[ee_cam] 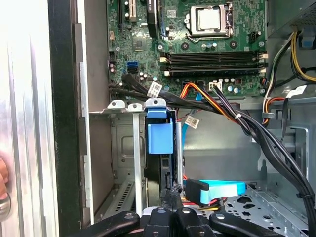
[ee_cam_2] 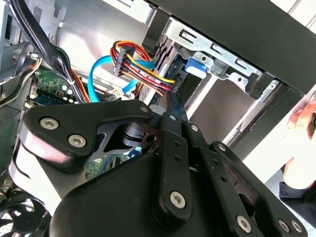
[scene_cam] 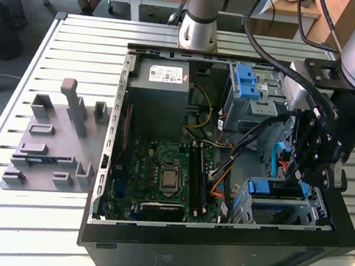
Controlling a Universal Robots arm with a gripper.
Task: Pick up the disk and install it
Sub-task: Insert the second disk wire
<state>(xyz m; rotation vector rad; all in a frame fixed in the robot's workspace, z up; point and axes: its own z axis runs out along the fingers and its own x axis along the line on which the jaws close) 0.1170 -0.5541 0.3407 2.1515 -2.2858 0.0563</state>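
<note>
While the black linkage gripper (scene_cam: 310,159) hangs inside the open black computer tower case (scene_cam: 217,244), the black hard disk in its blue plastic carrier (ee_cam: 160,148) sits upright in the grey metal drive cage (ee_cam: 123,148). Jaws appear pressed together just beside its rear edge, pinching nothing visible.

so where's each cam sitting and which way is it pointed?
Exterior view: off the arm, above the table, looking down into the open computer case; arm and gripper show at that view's right.
First wrist view: on the wrist, facing along the gripper at the drive cage and motherboard.
Second wrist view: behind the gripper linkage, facing the cage.
Shared: both wrist views show the blue tab.
</note>
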